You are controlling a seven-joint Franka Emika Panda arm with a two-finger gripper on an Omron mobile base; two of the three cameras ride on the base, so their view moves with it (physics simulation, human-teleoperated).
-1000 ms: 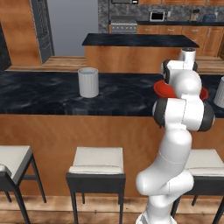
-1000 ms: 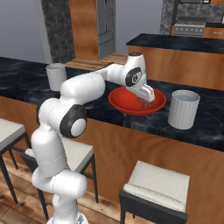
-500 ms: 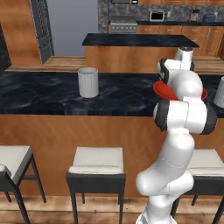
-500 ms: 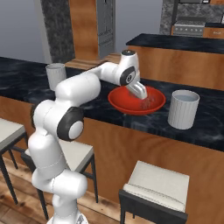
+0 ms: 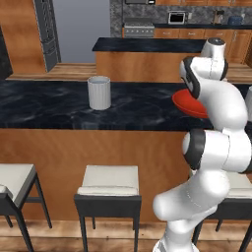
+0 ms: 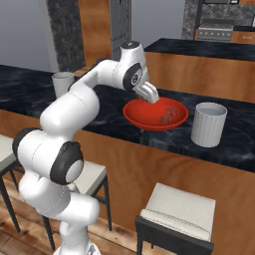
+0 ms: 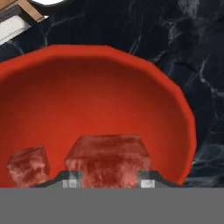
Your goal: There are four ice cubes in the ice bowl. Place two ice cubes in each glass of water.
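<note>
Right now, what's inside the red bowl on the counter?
The glossy red bowl holds translucent ice cubes: one in the hand view, beside the large one lifted between the fingers. More show in the right base view. The full count is unclear; the hand covers part.

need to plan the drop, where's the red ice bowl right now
The glossy red round bowl sits on the dark marble counter, between two ribbed grey tumblers; in the right base view the nearer tumbler stands just right of it.

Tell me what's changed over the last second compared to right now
The gripper has shifted a little from near the middle of the ice bowl to its far rim and closed on an ice cube. The bowl, the cube beside it and both glasses stayed put.
</note>
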